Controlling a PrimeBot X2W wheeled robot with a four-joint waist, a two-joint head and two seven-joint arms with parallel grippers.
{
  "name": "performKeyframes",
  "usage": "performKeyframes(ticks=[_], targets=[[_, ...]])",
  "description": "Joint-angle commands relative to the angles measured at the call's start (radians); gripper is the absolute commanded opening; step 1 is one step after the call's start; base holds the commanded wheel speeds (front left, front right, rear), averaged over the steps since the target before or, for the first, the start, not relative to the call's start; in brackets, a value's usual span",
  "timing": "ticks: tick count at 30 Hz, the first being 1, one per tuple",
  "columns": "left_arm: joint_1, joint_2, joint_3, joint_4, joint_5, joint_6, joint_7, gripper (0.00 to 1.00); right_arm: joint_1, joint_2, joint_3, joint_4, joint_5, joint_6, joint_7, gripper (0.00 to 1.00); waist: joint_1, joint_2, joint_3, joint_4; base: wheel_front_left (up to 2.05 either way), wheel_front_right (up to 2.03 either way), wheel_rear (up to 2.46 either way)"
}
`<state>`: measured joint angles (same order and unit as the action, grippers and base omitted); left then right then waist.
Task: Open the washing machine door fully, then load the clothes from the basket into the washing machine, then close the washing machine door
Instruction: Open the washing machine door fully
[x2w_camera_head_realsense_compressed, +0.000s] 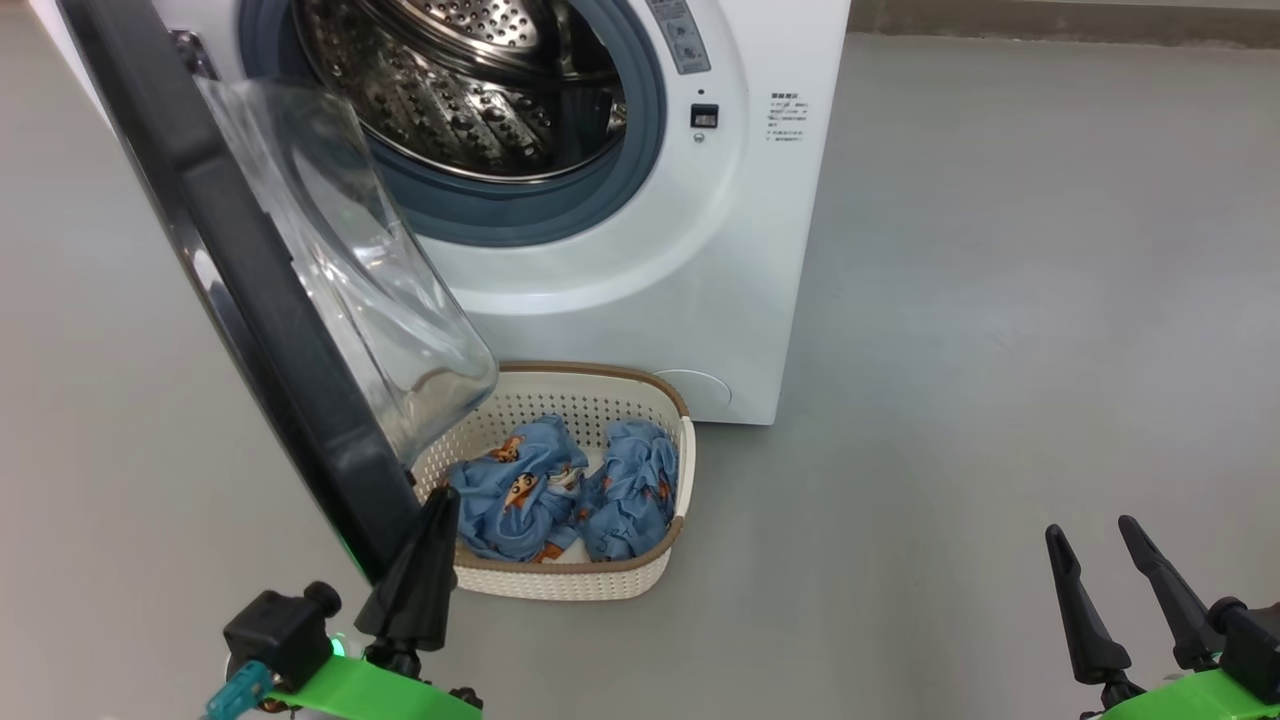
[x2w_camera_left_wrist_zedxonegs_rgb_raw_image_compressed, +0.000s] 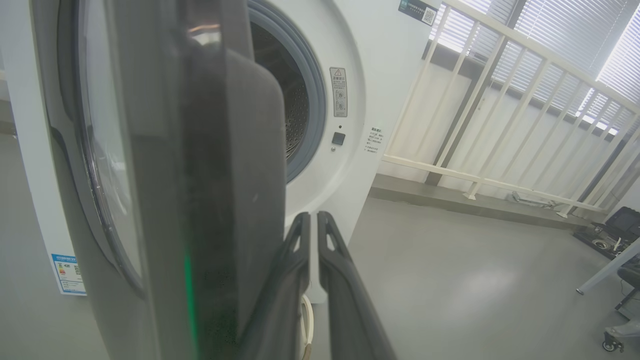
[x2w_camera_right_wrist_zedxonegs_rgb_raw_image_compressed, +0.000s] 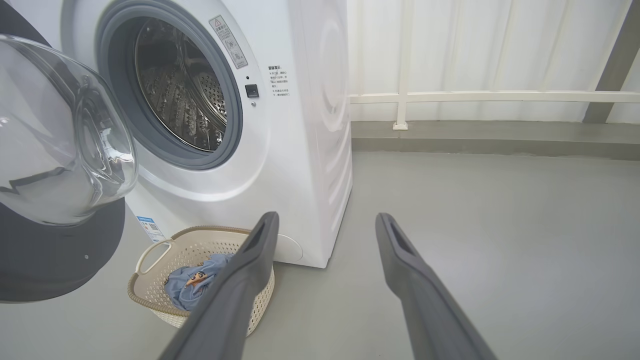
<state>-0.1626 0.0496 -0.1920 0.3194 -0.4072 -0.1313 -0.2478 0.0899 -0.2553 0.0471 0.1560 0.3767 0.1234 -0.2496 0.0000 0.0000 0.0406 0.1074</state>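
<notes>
The washing machine door stands swung out from the washing machine, edge-on in the head view. The left gripper has its jaws pressed together and holds nothing. The door's black rim is just beside it at its 10 o'clock; whether they touch cannot be told. The basket sits on the floor against the machine's front, at the left gripper's 1 o'clock, with the clothes bunched inside. The right gripper has its jaws spread wide and empty over the grey floor, with the basket well apart at its 10 o'clock.
</notes>
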Motion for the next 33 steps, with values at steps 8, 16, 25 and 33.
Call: performKeyframes(ticks=[8,16,25,33], targets=[[0.009,0.057,0.086,-0.04,-0.02,0.029,-0.013,0.0,-0.01,-0.029,0.014,-0.028,-0.004,0.007,-0.012,1.0,0.0,0.0,-0.004,0.034,0.0,0.0,0.0],[0.033,0.077,0.106,-0.06,-0.022,0.047,-0.014,0.0,-0.008,-0.029,0.014,-0.029,-0.005,0.007,-0.012,1.0,0.0,0.0,-0.007,0.057,0.0,0.0,0.0],[0.066,0.104,0.142,-0.088,-0.035,0.074,-0.013,0.0,-0.004,-0.029,0.01,-0.028,-0.002,0.007,-0.012,1.0,0.0,0.0,-0.009,0.077,0.0,0.0,0.0],[0.073,0.134,0.186,-0.1,-0.05,0.104,-0.01,0.0,-0.004,-0.028,0.015,-0.028,-0.002,0.007,-0.012,1.0,0.0,0.0,-0.011,0.091,0.0,0.0,0.0]])
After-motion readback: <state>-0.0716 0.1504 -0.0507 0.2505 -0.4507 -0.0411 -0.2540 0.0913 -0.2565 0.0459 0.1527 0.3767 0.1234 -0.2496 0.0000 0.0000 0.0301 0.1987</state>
